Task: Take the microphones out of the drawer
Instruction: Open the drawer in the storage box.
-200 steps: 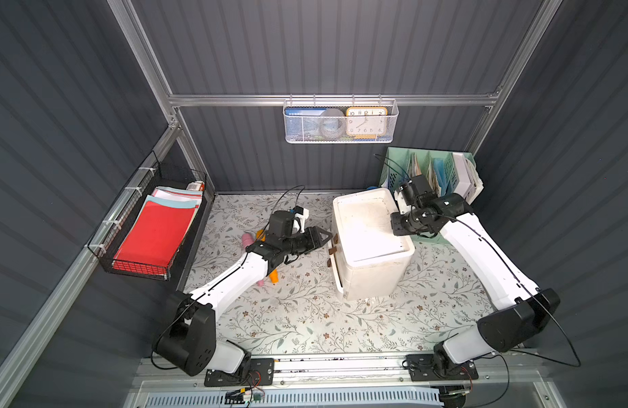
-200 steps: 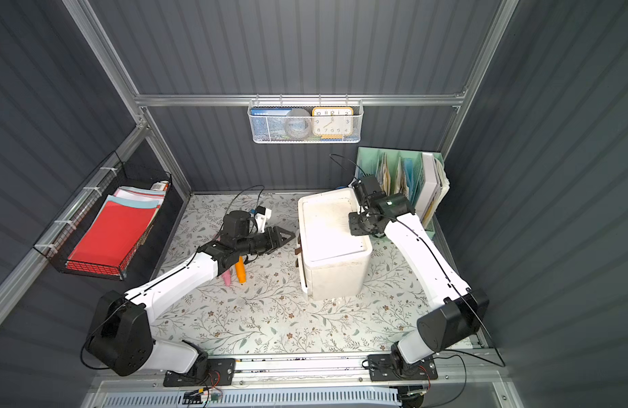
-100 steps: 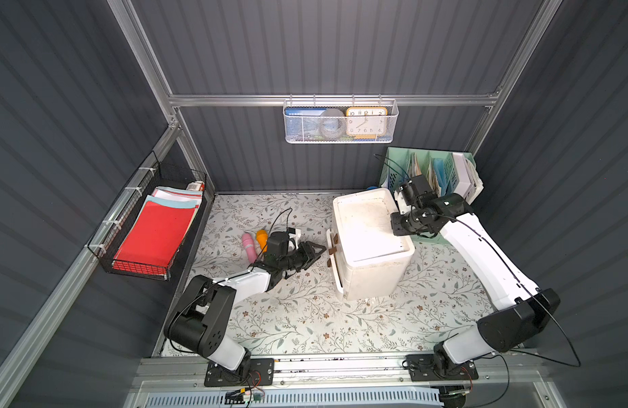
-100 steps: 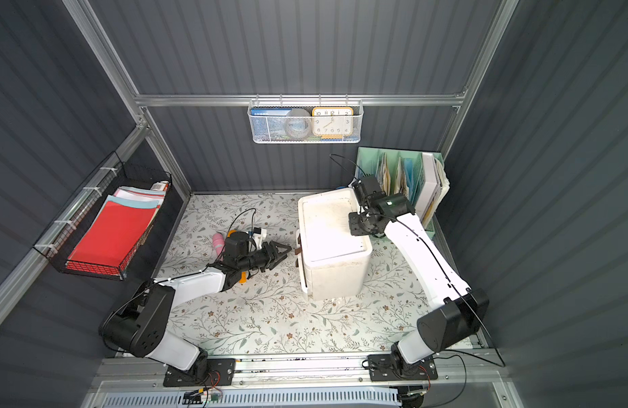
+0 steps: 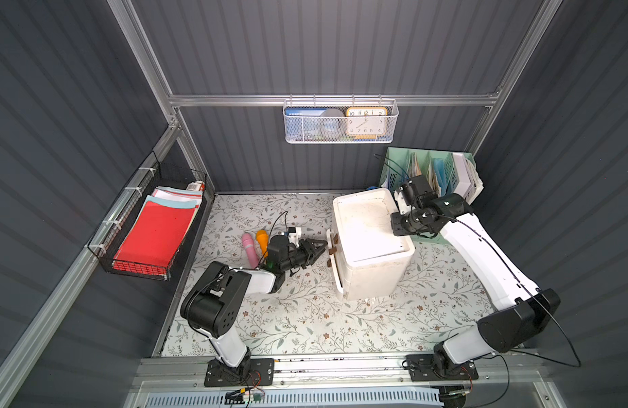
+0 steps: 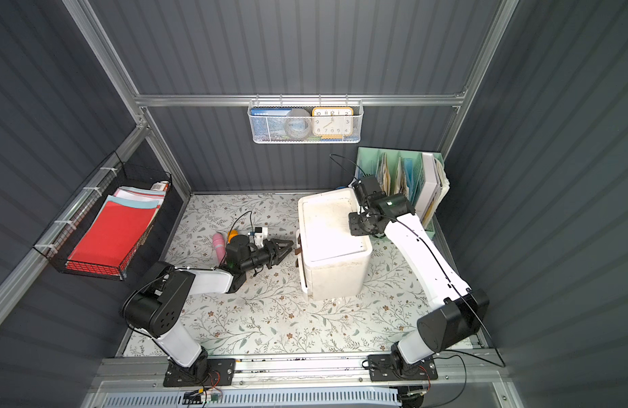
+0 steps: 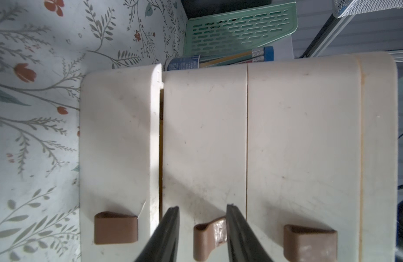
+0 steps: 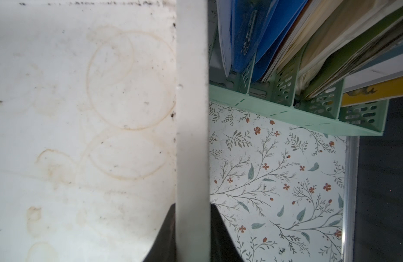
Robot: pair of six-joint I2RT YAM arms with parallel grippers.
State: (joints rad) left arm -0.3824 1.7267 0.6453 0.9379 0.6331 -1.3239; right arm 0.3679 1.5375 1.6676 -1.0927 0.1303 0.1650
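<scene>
Hour numerals 1 to 12, legible on face of orange-framed clock point(image 6: 332, 122) in mesh wall basket point(image 6: 305, 140).

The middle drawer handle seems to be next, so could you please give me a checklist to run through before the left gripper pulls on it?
1. Left gripper lined up with middle handle: ok, a finger on each side in the left wrist view.
2. Jaws closed on the handle: not ok, a gap shows on one side.
3. Right gripper steadying the drawer unit: ok, shut on its top rim.
4. Middle drawer open: not ok, its front sits flush with the top drawer.
5. Microphone inside: cannot tell, interior hidden.
</scene>
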